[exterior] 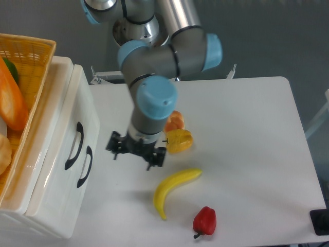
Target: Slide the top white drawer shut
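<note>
Fingers [134, 154] visible under wrist, open and empty, apart from top white drawer [77, 141], basket [20, 56] cropped.

- There is a single fixed view, set high above the scene and looking steeply down on the white worktop [247, 128].
- The worktop fills the middle and right of the frame, its far edge toward the top against a grey background.
- The white cabinet [56, 170] sits at the left edge, cut off by the frame, with the yellow basket [31, 56] on it in the upper left corner.
- The arm [164, 56] enters from the top centre, near enough to hide part of the worktop behind it.
- With only one view, no second camera shares the scene.
</note>
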